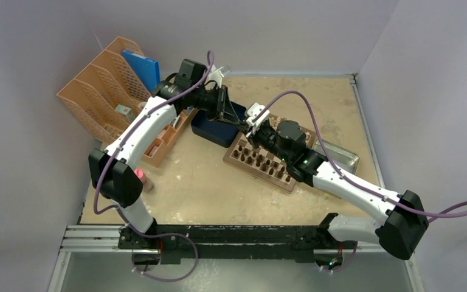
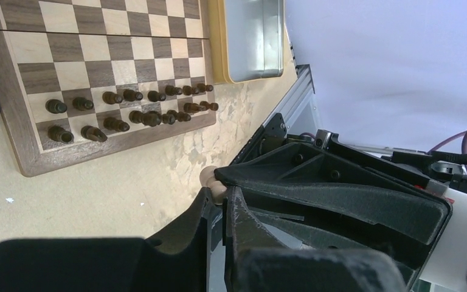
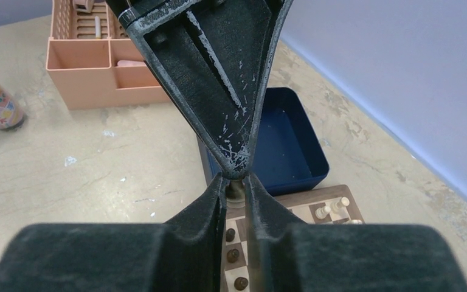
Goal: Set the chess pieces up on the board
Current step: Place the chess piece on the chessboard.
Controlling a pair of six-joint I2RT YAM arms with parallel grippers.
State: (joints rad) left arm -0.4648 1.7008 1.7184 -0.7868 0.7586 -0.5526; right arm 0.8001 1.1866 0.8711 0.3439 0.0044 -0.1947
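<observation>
Both grippers meet in the air over the far left corner of the board (image 1: 255,174), beside the blue tray. My left gripper (image 2: 222,198) is shut on a small cream chess piece (image 2: 211,181), and the tip of the right gripper touches the same piece. In the right wrist view my right gripper (image 3: 236,181) is opening around that piece (image 3: 236,190), with the left gripper's fingers (image 3: 219,79) shut on it from above. Dark pieces (image 2: 127,112) fill two rows of the board (image 2: 12,121). A few cream pieces (image 3: 331,210) stand at a far corner.
A dark blue tray (image 1: 216,131) lies just left of the board. A metal tray (image 1: 340,155) lies behind the right arm. Peach file racks (image 1: 106,91) and a peach desk organiser (image 1: 164,140) stand at the left, and a pink bottle (image 1: 141,176) lies near the left arm.
</observation>
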